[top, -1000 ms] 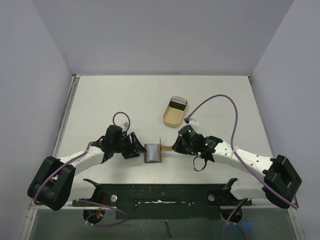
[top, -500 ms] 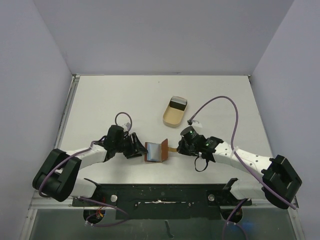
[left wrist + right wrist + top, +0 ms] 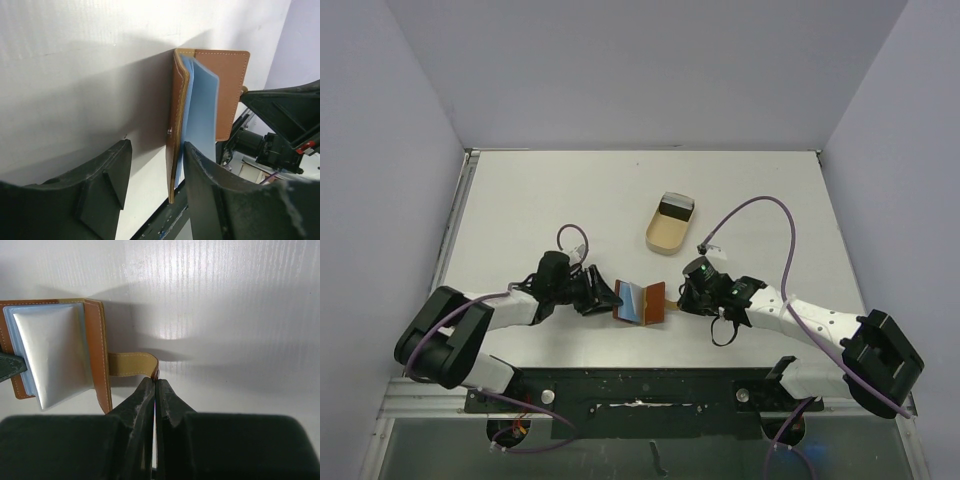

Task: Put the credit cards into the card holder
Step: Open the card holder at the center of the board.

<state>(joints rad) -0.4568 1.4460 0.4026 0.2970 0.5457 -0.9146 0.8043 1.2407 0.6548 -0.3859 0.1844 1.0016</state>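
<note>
One holder [image 3: 640,302] stands open on the one table [image 3: 520,200], and it has one strap [image 3: 131,364]. Inside the holder, pale blue-grey leaves [image 3: 202,115] overlap. There are at least two, but the exact number cannot be told. One tan tray [image 3: 663,237] sits beyond the holder, a little to its right, with one dark item [image 3: 676,208] in it. There are two arms: the left arm [image 3: 510,308] left of the holder and the right arm [image 3: 800,318] right of it. There are two grippers: the left gripper [image 3: 607,298] at the holder's left edge and the right gripper [image 3: 672,298] at its right edge. Two purple cables show, the left cable [image 3: 570,232] and the right cable [image 3: 760,205], one on either side of the holder.
</note>
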